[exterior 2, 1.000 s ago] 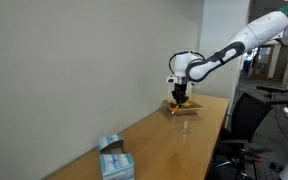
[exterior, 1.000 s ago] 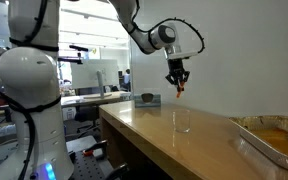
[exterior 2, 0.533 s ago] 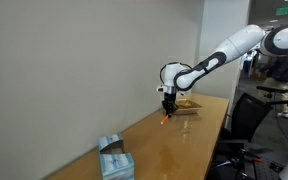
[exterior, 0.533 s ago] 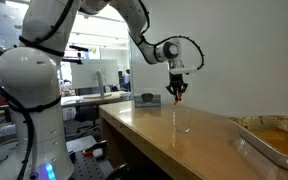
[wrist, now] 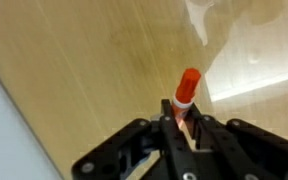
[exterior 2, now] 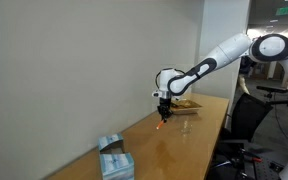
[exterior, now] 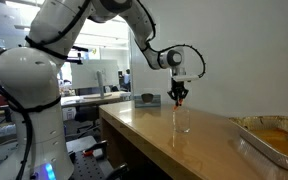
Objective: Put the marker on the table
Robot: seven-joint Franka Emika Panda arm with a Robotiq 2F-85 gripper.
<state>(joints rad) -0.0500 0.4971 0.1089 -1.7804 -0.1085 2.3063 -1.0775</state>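
Carry step judged underway: marker [wrist: 187, 87] is kept pinched by gripper [wrist: 181, 127] above table [wrist: 74, 60]; lowering & release req'd next.

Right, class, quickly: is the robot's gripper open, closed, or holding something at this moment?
Gripper: closed, holding the red-orange marker tip-down over the table.

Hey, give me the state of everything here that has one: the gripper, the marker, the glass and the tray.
gripper: shut on the marker.
marker: held pointing down over the table, not yet laid down.
glass: upright on the table.
tray: on the table, orange stuff inside.
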